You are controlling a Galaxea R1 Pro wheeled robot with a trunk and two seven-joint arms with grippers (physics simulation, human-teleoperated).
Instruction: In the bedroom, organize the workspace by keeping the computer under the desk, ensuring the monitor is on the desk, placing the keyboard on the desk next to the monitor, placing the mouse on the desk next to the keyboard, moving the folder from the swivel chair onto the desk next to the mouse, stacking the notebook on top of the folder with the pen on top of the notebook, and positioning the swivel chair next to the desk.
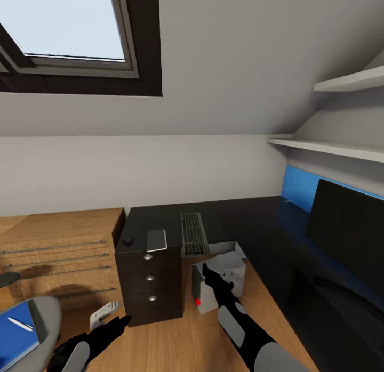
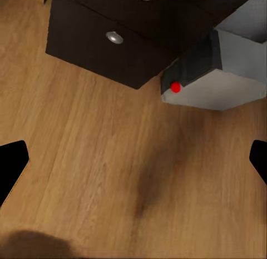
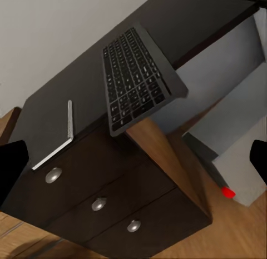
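A wood floor [image 1: 176, 345] runs under the black desk [image 1: 250, 223] below a sloped ceiling. The right gripper [image 1: 205, 269] hangs open and empty just before the computer [image 1: 221, 281], keyboard [image 1: 193, 233] above and beyond it. The left gripper [image 1: 120, 324], open and empty, hovers over floor near the drawers [image 1: 152, 292]. Notebook [image 1: 156, 240] and mouse [image 1: 128, 241] lie on the desk; folder [image 1: 16, 334] and pen [image 1: 20, 324] rest on the chair [image 1: 45, 313] beside the left arm.

Skylight [image 1: 69, 23] overhead, light-wood drawer chest [image 1: 58, 255] at left, white wall shelves [image 1: 341, 116] at right, wood floor [image 1: 176, 340]
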